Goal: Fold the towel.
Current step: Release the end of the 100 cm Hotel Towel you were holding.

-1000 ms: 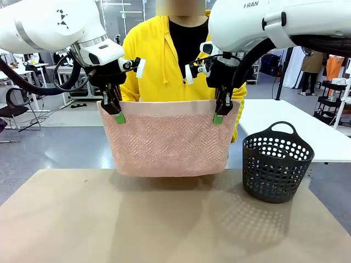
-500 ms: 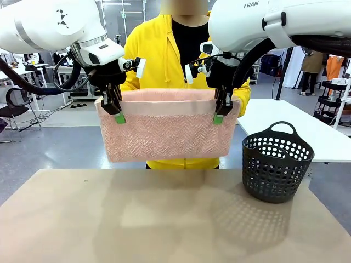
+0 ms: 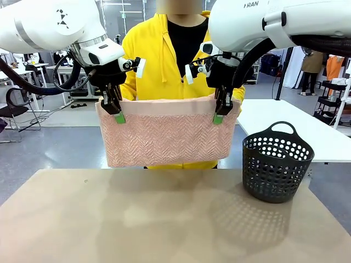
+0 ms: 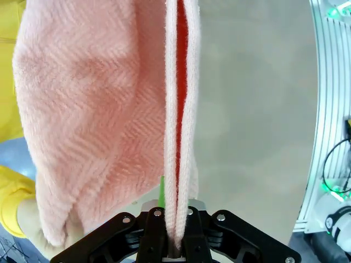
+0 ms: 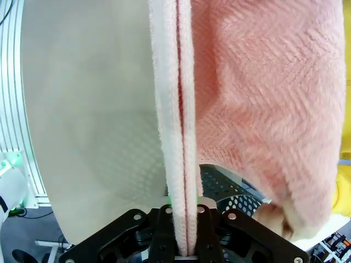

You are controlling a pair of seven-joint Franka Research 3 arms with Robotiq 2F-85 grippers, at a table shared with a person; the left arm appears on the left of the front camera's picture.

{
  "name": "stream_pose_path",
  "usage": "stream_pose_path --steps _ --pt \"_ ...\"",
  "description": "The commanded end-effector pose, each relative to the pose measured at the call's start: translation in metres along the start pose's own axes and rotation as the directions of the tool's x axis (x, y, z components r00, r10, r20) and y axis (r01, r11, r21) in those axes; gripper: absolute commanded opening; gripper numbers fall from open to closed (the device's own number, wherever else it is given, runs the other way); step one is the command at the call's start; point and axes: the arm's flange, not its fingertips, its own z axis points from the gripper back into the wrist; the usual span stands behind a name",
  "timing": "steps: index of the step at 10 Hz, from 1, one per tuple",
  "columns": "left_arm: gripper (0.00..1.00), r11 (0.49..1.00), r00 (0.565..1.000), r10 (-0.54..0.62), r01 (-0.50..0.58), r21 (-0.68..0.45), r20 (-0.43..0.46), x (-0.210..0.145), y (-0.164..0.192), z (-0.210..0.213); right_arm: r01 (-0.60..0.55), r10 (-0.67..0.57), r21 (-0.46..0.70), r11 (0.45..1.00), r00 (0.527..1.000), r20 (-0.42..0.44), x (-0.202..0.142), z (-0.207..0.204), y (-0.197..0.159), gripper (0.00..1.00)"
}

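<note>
The light pink towel [image 3: 164, 137] hangs doubled above the table [image 3: 164, 219], spread wide between both arms. My left gripper [image 3: 118, 115] is shut on its upper left corner at the plain hem band. My right gripper [image 3: 219, 116] is shut on the upper right corner. In the left wrist view the towel [image 4: 93, 109] runs as two pressed layers up from the left gripper [image 4: 174, 241]. The right wrist view shows the same doubled edge of the towel [image 5: 263, 109] pinched in the right gripper [image 5: 185, 241]. A person's hand [image 4: 30, 216] touches the towel's far layer, and another hand [image 5: 271, 219] does so on the other side.
A person in a yellow hoodie [image 3: 159, 60] stands close behind the towel at the far side. A black perforated basket [image 3: 277, 164] stands on the table's right part, its rim also in the right wrist view [image 5: 225, 192]. A white table [image 3: 285, 126] lies behind it.
The towel's lower edge has risen off the table's far edge. A back layer lifted above the hem half a second ago has dropped level again. Both grippers kept their hold and place.
</note>
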Motion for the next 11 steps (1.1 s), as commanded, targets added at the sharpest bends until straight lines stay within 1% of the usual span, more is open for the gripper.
stream_pose_path --steps 1,11 --pt "0.0 1.0 1.0 0.0 0.0 0.007 -0.001 -0.0005 0.0027 0.0025 -0.003 0.003 -0.002 1.0 1.0 -0.002 -0.0008 0.0009 -0.0001 0.0" --pt "0.0 1.0 1.0 0.0 0.0 0.007 -0.001 -0.0005 0.0027 0.0025 -0.003 0.003 -0.002 1.0 1.0 -0.002 -0.0008 0.0009 -0.0001 0.0"
